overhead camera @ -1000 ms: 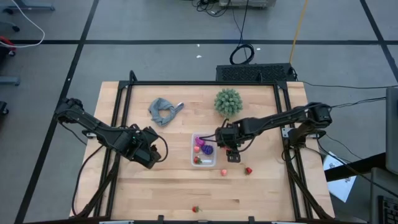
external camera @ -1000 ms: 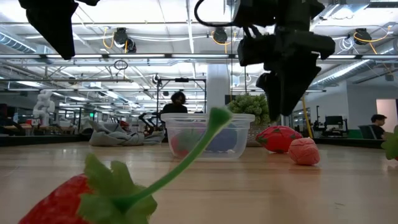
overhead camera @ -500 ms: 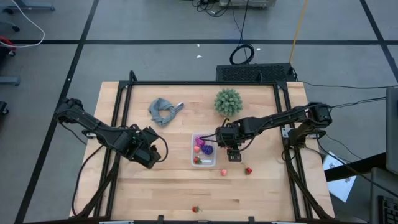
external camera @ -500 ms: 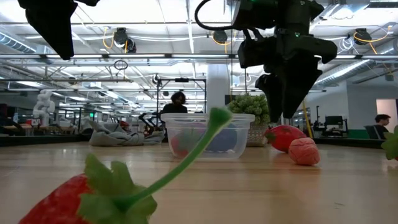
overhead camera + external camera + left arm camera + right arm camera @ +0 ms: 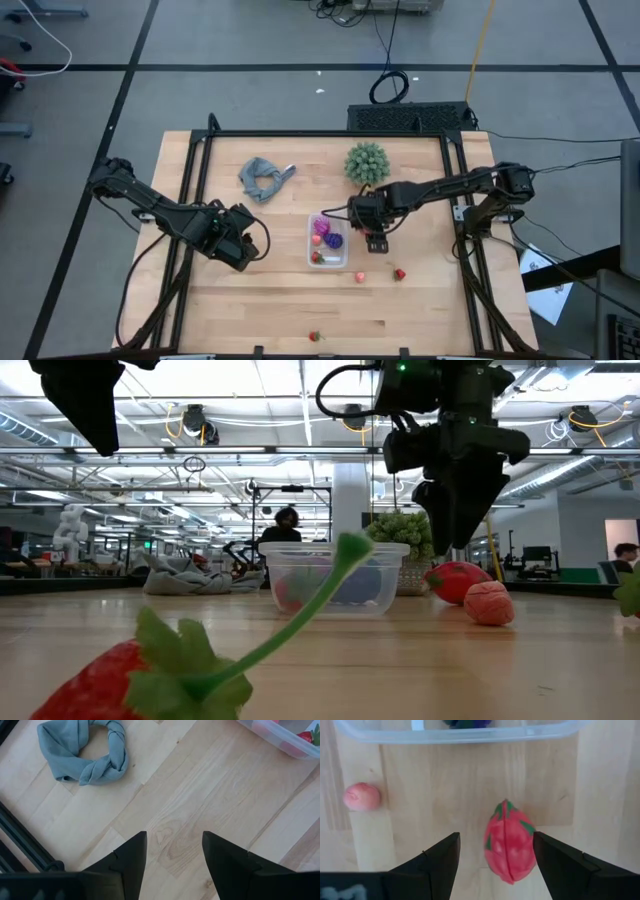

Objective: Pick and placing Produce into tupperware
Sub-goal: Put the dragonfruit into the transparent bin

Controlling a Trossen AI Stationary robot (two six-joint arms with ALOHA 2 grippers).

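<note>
The clear tupperware [image 5: 328,242] stands at mid-table with magenta, purple and red toy pieces inside. My right gripper [image 5: 374,238] hangs open just right of it, fingers pointing down, above a red toy fruit with green leaves [image 5: 510,847] that lies on the wood between and below the fingers. In the low view this fruit [image 5: 462,582] rests on the table, with my right gripper [image 5: 455,535] clear above it. A pink piece [image 5: 360,277], a small red piece [image 5: 399,273] and a strawberry [image 5: 314,336] lie loose nearer the near edge. My left gripper [image 5: 175,835] waits open left of the tupperware.
A knotted grey cloth [image 5: 264,177] and a spiky green plant [image 5: 366,162] sit toward the far edge. The pink piece [image 5: 362,796] lies close to the tupperware's wall [image 5: 460,735]. The stemmed strawberry [image 5: 110,680] fills the low view's foreground. A black frame borders the table.
My right gripper has shifted slightly toward the far edge above the red fruit, staying open. The red fruit has moved a little to the right in the low view. My left arm has kept still.
</note>
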